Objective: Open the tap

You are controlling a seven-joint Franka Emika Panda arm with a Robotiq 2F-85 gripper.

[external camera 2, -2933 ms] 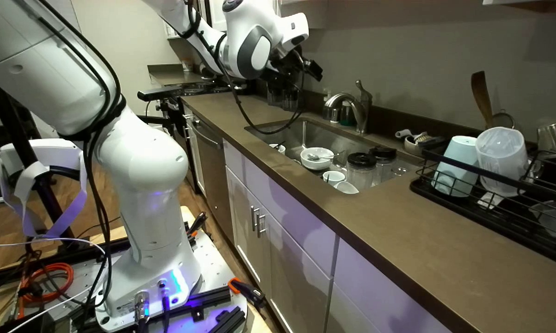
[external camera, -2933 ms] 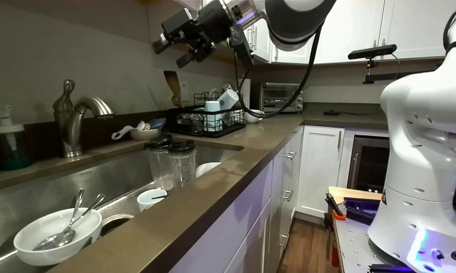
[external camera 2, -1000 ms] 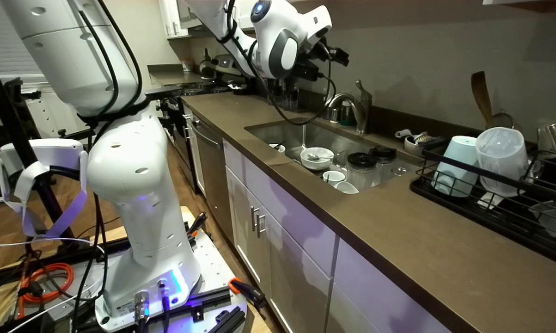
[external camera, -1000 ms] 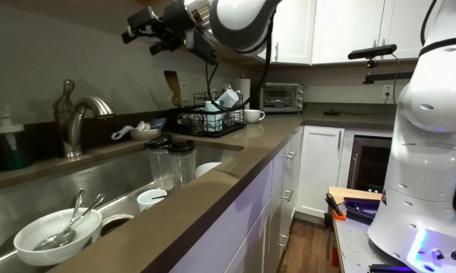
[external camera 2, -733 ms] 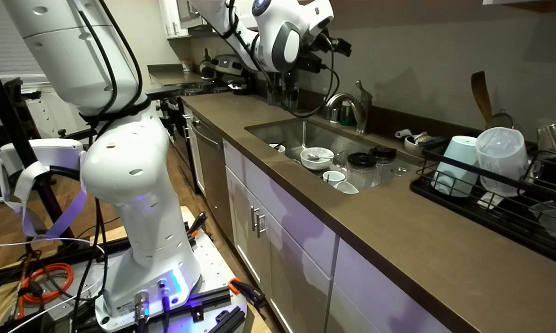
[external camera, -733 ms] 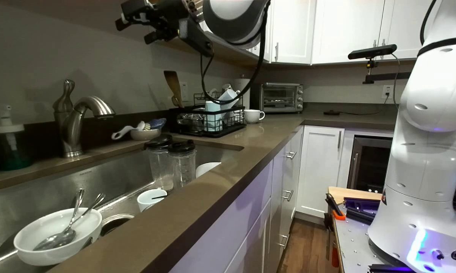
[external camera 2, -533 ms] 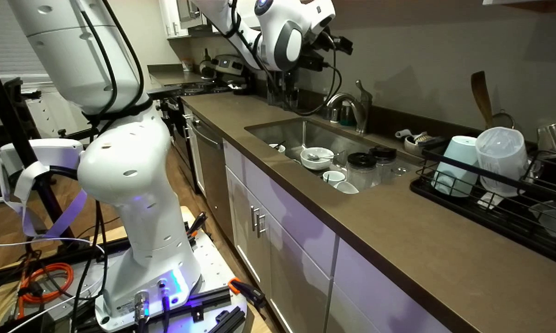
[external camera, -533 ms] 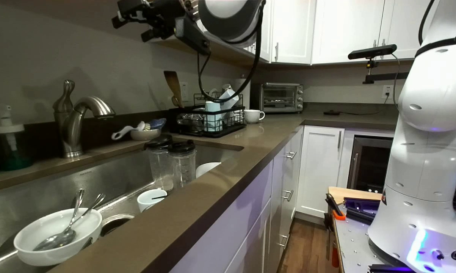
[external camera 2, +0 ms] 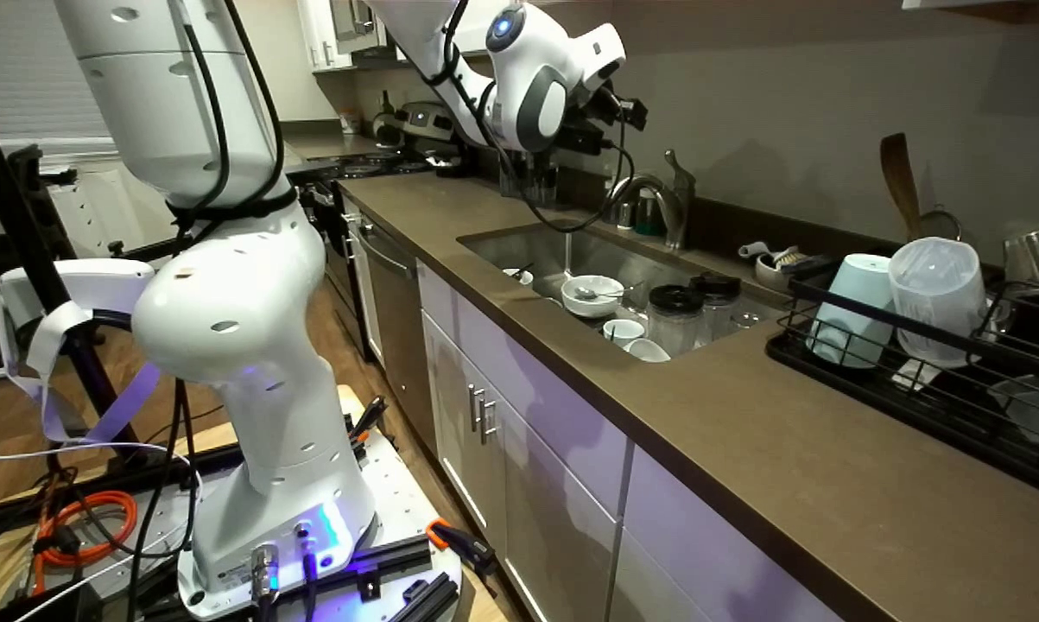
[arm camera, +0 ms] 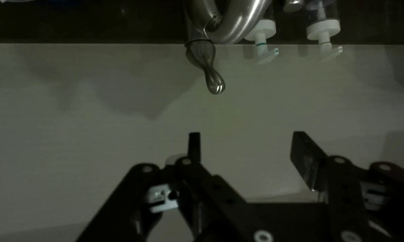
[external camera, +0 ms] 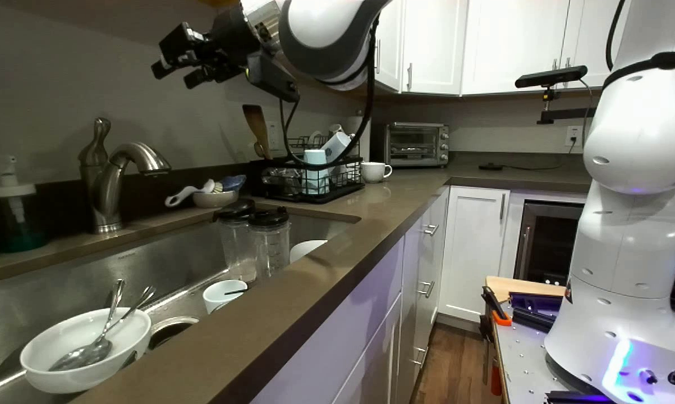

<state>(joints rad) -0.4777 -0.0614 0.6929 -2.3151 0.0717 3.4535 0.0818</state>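
Observation:
The tap (external camera: 109, 193), brushed silver with a curved spout, stands behind the sink. It also shows in an exterior view (external camera 2: 676, 216) and at the top of the wrist view (arm camera: 243, 22). Its handle (external camera: 97, 140) stands upright on the base and shows in the wrist view (arm camera: 212, 77). My gripper (external camera: 175, 74) is open and empty, in the air above and to the right of the tap in that exterior view. In the wrist view, the gaping fingers (arm camera: 246, 141) face the bare wall, apart from the handle. The gripper is partly hidden in an exterior view (external camera 2: 633, 112).
A soap bottle (external camera: 16, 224) with a white pump stands beside the tap. A brush bowl (external camera: 216, 199) and a black dish rack (external camera: 289, 197) are on its other side. The sink (external camera: 157, 255) holds a white bowl (external camera: 45, 359), cups and lidded jars. A cable (external camera: 371, 106) hangs below the arm.
Over about three seconds the gripper has moved toward the tap, leftward in an exterior view. It rose, then came down somewhat in the last half second. The tap has not moved.

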